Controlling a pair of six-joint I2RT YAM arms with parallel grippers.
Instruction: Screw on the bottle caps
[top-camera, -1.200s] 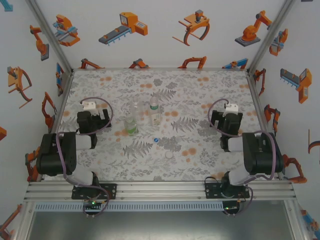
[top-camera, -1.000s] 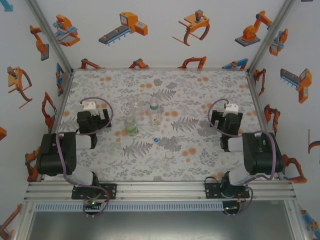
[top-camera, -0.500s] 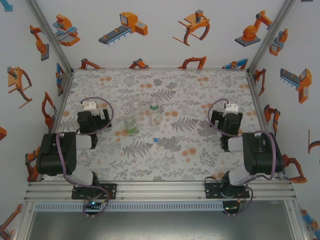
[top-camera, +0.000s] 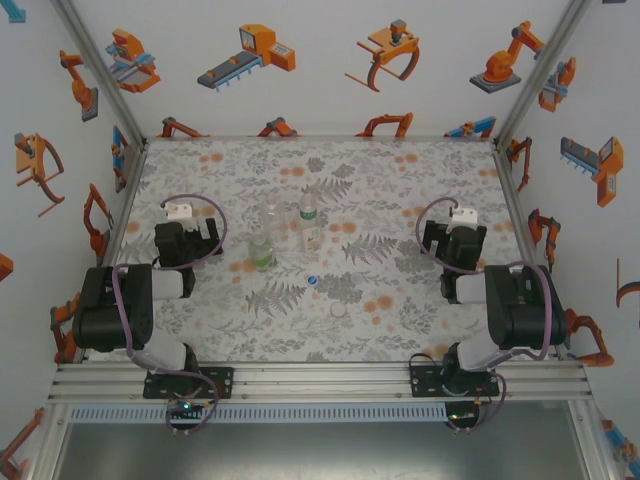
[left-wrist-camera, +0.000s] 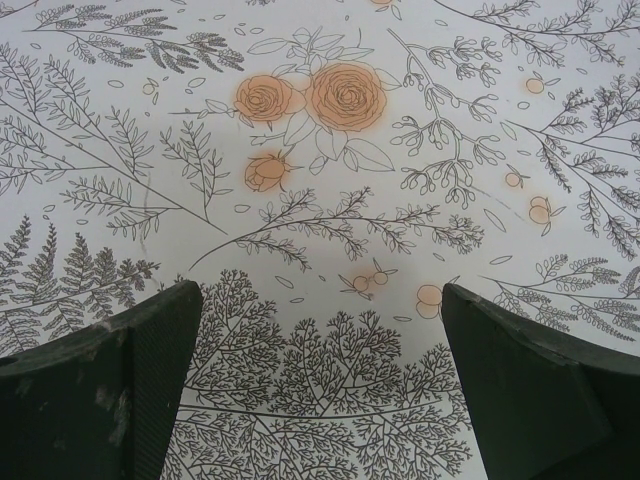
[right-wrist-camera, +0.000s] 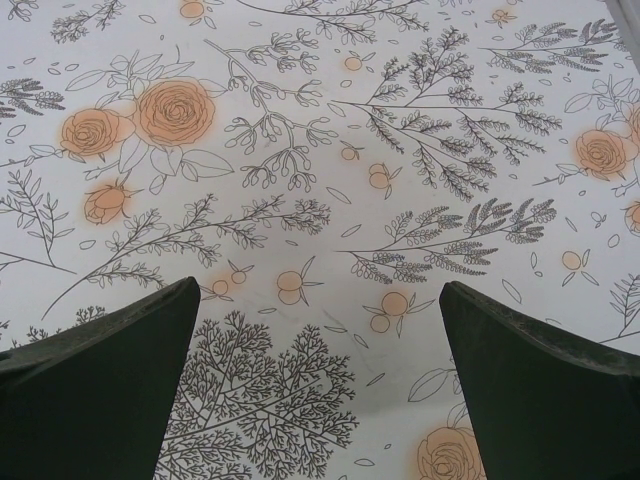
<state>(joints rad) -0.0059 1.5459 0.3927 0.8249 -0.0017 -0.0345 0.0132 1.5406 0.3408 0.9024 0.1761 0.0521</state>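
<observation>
High rear camera looks down; wrist cameras closely face the tablecloth (left-wrist-camera: 320, 150).

No legible text, green-and-white label on one bottle (top-camera: 310, 222) too small to read

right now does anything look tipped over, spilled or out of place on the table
Nothing stands out. The three bottles appear upright mid-table. A blue cap and a pale cap lie loose on the floral mat nearer the arms, apart from the bottles. No spill visible. The left gripper and right gripper hang open over bare mat.
</observation>
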